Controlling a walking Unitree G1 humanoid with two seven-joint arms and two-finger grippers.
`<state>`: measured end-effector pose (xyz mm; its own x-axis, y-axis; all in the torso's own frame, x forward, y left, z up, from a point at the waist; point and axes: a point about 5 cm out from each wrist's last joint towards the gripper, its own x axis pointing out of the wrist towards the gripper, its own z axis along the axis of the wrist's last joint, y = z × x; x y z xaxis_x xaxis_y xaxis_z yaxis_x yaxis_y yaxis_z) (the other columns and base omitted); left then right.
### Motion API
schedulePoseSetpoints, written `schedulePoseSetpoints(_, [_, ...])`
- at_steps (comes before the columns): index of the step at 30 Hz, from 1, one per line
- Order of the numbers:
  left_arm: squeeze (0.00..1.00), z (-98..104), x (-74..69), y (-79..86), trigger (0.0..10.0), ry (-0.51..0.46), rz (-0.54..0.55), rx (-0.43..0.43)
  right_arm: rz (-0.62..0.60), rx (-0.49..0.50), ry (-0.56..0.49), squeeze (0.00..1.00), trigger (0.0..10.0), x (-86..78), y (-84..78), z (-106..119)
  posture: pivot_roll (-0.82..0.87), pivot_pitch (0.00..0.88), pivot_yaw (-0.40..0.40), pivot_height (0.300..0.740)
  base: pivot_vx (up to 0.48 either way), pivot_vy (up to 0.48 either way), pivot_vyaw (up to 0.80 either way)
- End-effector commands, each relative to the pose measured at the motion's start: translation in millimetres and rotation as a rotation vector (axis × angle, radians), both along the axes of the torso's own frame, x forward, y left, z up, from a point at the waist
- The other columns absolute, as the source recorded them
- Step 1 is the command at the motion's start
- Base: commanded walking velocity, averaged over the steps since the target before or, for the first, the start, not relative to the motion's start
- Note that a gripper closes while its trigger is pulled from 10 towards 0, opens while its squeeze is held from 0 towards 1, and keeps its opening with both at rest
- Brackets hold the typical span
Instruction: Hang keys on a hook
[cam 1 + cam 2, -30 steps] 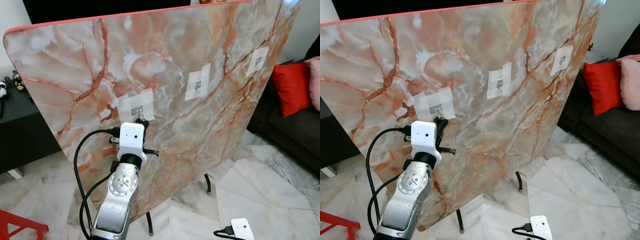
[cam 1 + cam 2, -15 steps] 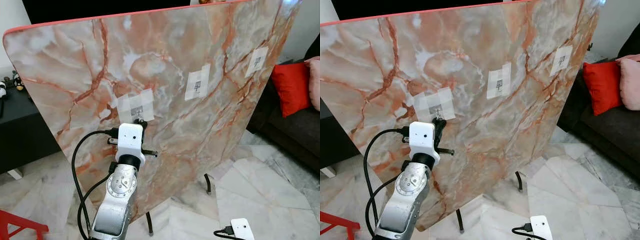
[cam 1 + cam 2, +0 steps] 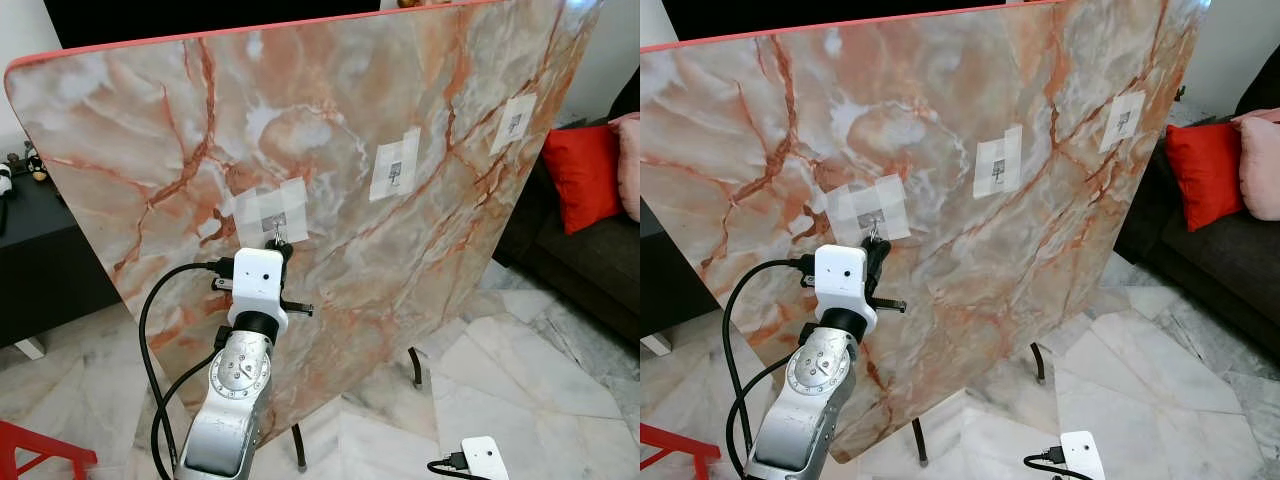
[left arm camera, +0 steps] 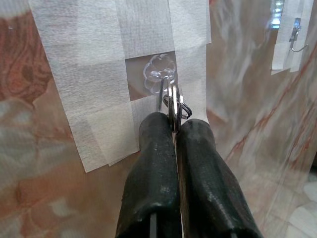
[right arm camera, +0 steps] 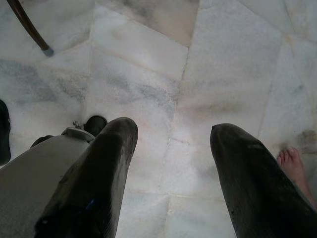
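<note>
Left fingers (image 4: 174, 130) clenched on keys (image 4: 173, 101), ring at hook (image 4: 159, 77) just beyond fingertips (right fingers (image 5: 171, 148) released); early release risks a drop.

The keys (image 4: 174, 106) showed as thin silver rings, standing on edge and pinched between two black fingers (image 4: 153, 163). The rings reached up against a small clear hook (image 4: 159, 79) with a flower-shaped base, stuck on a bare square framed by strips of white tape on the upright marble-patterned board (image 3: 330, 120). Whether a ring was already over the hook could not be told.
</note>
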<state>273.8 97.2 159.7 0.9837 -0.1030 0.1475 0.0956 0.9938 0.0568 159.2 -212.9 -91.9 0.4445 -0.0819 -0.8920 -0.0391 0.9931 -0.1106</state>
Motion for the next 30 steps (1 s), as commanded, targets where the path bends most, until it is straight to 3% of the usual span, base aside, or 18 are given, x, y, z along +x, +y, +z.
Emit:
schedulePoseSetpoints(1, [0.0, -8.8, -3.1, -1.1, 10.0, 0.05, -0.014, 0.023, -0.009, -0.001, -0.008, 0.0, 10.0, 0.4, -0.7, 0.3, 0.03, 0.0, -0.081, 0.74, 0.0, 0.0, 0.0])
schedulePoseSetpoints(14, [0.0, -3.9, -5.6, -6.1, 10.0, 0.029, -0.063, -0.003, -0.009, -0.001, -0.008, 0.0, 10.0, 0.3, -0.6, 0.3, 0.03, 0.0, -0.082, 0.74, 0.0, 0.0, 0.0])
schedulePoseSetpoints(21, [0.0, -6.0, -5.4, -7.4, 10.0, 0.042, -0.075, 0.024, -0.01, -0.001, -0.008, 0.0, 10.0, 0.3, -0.6, 0.3, 0.03, 0.0, -0.082, 0.74, 0.0, 0.0, 0.0])
schedulePoseSetpoints(23, [0.91, -7.5, -5.4, -7.8, 10.0, 0.049, -0.078, 0.038, -0.009, -0.002, -0.008, 0.0, 10.0, 0.2, -0.6, 0.3, 0.03, 0.0, -0.082, 0.74, 0.0, 0.0, 0.0])
schedulePoseSetpoints(24, [1.0, -8.2, -5.3, -8.1, 10.0, 0.052, -0.079, 0.04, -0.009, -0.002, -0.007, 0.0, 10.0, 0.2, -0.7, 0.3, 0.03, 0.0, -0.082, 0.74, 0.0, 0.0, 0.0])
schedulePoseSetpoints(30, [1.0, -7.9, -5.6, -8.2, 10.0, 0.051, -0.079, 0.038, -0.01, -0.002, -0.008, 0.0, 10.0, 0.1, -0.9, 0.3, 0.03, 0.0, -0.082, 0.74, 0.0, 0.0, 0.0])
